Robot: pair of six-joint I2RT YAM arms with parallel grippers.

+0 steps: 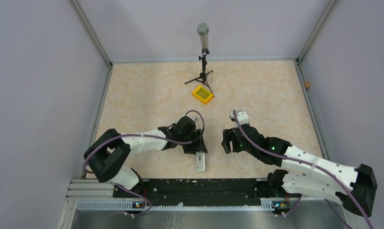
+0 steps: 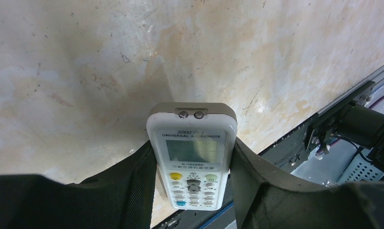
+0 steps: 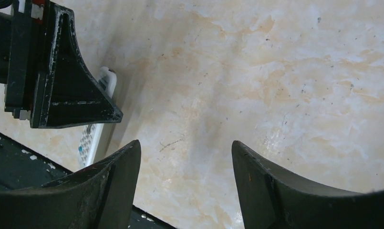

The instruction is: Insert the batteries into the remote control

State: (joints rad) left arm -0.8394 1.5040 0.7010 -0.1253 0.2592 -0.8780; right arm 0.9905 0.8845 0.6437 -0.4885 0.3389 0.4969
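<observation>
The white remote control (image 2: 193, 157) lies face up with its greyish screen and button rows showing, and sits between the two black fingers of my left gripper (image 2: 192, 150). The fingers press on both of its long sides. From above, the remote (image 1: 201, 162) sticks out toward the near edge from under the left gripper (image 1: 195, 147). I cannot tell whether it is lifted off the table. The right wrist view shows it side-on (image 3: 95, 131) under the left gripper's finger. My right gripper (image 1: 226, 141) is open and empty just right of it, over bare table (image 3: 186, 148). No batteries are in view.
A yellow square box with green keys (image 1: 202, 94) lies at mid-table in front of a microphone on a small tripod (image 1: 203, 52). The black mounting rail (image 1: 194, 186) runs along the near edge, close to the remote. Walls enclose the table on three sides.
</observation>
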